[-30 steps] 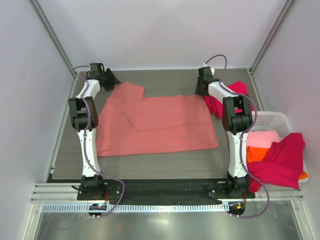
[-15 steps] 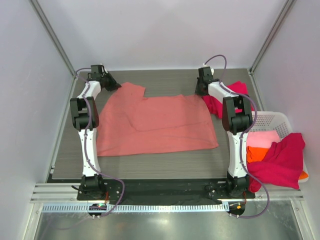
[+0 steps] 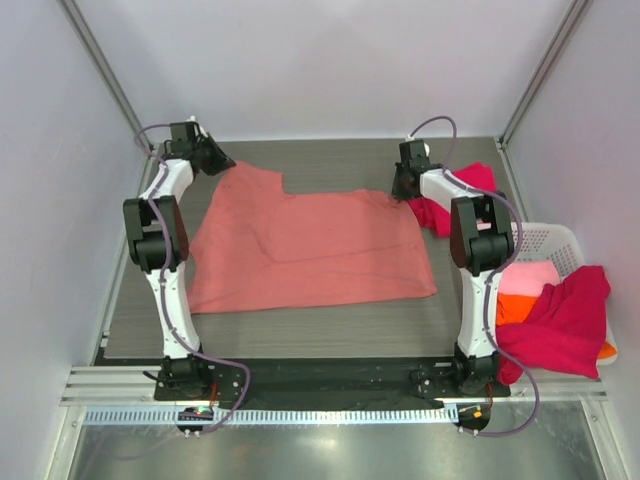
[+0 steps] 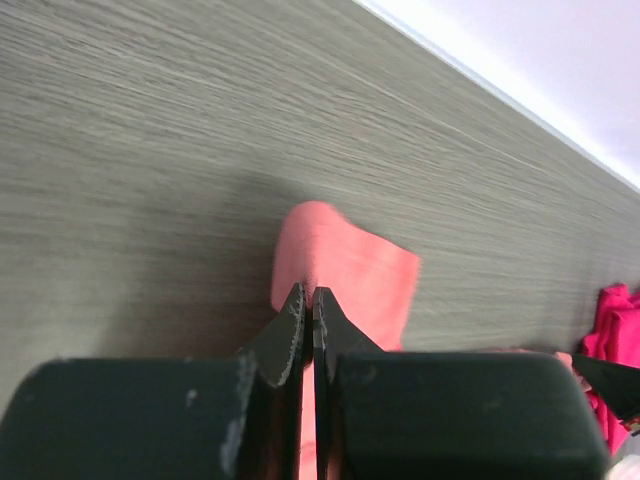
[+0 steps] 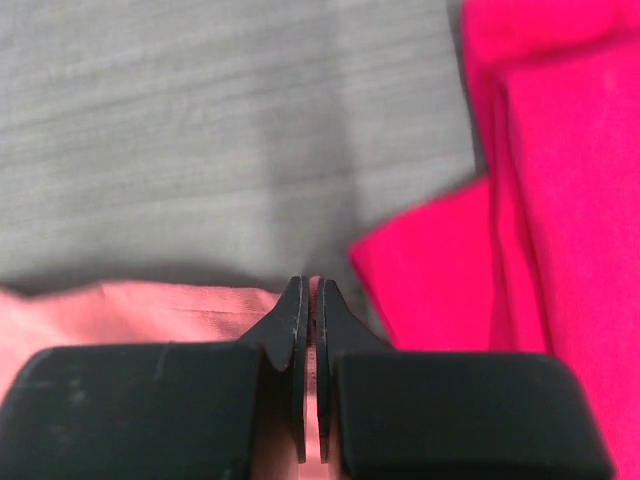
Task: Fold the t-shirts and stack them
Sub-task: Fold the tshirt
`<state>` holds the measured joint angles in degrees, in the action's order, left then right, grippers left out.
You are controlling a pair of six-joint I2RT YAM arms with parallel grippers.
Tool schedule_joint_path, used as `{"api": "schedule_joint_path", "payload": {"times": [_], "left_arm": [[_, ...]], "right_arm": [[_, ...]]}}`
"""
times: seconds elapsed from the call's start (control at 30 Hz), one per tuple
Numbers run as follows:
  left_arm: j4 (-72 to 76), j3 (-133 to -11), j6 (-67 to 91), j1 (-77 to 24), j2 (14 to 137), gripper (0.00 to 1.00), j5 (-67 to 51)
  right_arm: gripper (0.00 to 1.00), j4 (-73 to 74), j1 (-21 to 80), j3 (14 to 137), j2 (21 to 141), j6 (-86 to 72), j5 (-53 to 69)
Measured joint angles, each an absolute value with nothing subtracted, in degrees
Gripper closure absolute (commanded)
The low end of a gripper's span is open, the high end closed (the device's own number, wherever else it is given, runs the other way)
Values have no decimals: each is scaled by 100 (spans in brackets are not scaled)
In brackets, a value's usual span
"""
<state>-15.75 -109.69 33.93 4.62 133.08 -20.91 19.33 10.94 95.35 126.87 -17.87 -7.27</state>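
1. Salmon-pink t-shirt [image 3: 310, 250] is lying spread out on the grey table [image 3: 340, 325].
2. Left gripper [image 4: 307, 298] is pinching its far left corner tight.
3. Right gripper [image 5: 311, 288] is pinching its far right corner, just beside a crimson-red t-shirt [image 5: 560, 200].

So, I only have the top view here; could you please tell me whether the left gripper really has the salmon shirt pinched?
Observer: Yes. In the left wrist view the left gripper is shut on a corner of the salmon shirt, with a strip of cloth showing between its jaws.
Operator: Thank you. And the right one?
Observer: The right gripper is shut on that shirt's edge too, and salmon cloth shows between its jaws.
Operator: Has it caught the red shirt as well?
Observer: It does not look so. The red shirt has a corner lying close beside the gripper, but only salmon cloth sits between the jaws.
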Motion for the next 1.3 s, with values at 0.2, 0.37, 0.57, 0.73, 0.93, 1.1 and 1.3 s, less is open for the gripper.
{"api": "schedule_joint_path", "payload": {"times": [0.2,0.37,0.57,0.73,0.93,1.1,1.3], "left_arm": [[-1297,-10057,3218,462,12320,100,-2018],[-1216,-9430,3020,456,11721,100,-1916],[-1201,-8755,2797,405,11091,100,-1699],[-1168,-8256,2650,276,10582,100,-1490],[-1295,-7769,2377,45,9830,100,-1033],[-1627,-7642,2029,-320,9251,100,-281],[-2137,-7511,1883,-646,8722,100,318]], "right_arm": [[99,1772,1114,8888,12103,-1837,-593],[99,1608,1116,8562,11646,-1931,-489],[99,1522,1116,8270,11109,-2053,-458],[99,1535,1116,7894,10628,-2134,-493],[99,1577,1116,7474,10206,-2176,-499],[99,1605,1116,7290,10047,-2235,-497],[99,1643,1120,7057,9870,-2287,-499]]}}
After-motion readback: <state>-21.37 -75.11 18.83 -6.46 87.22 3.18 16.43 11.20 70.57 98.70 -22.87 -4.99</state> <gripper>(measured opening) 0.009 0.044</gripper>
